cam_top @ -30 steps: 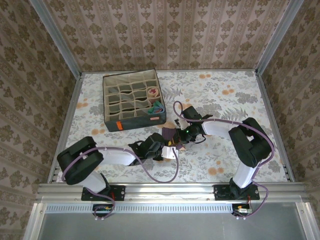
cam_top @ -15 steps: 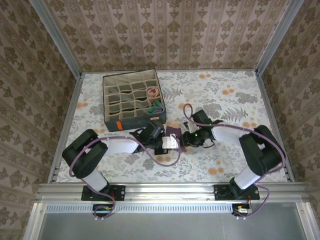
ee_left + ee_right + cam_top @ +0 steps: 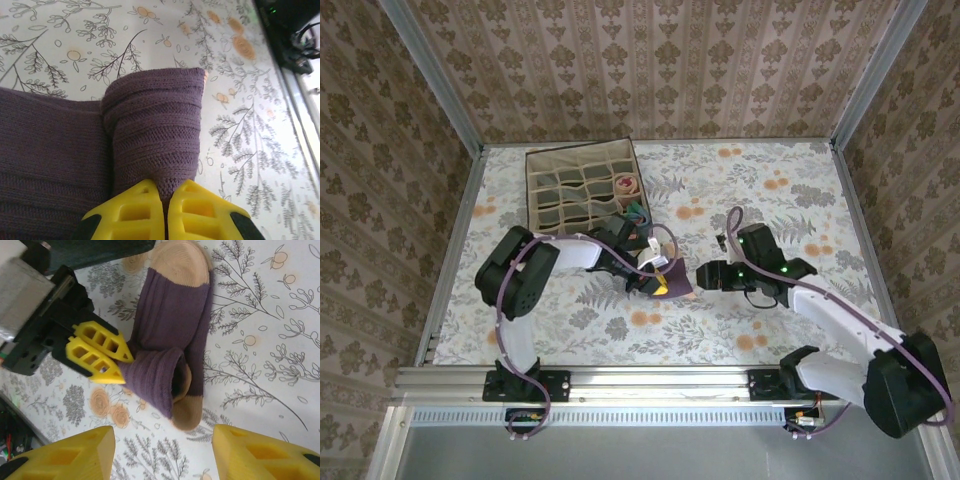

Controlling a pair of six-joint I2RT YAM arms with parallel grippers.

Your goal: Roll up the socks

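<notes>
My left gripper [image 3: 165,195] has its jaws pressed together on a fold of the purple socks [image 3: 155,120]. The socks lie partly rolled on the table [image 3: 840,200], just in front of the box [image 3: 590,243]. My right gripper [image 3: 162,440] hangs beside it, jaws spread, holding nothing. The left arm [image 3: 575,250] reaches rightward, elbow bent; the right arm [image 3: 840,320] stretches in leftward. I see several socks: the purple pair here, plus a peach sock [image 3: 628,186] and a blue-grey sock [image 3: 638,213] in box compartments.
</notes>
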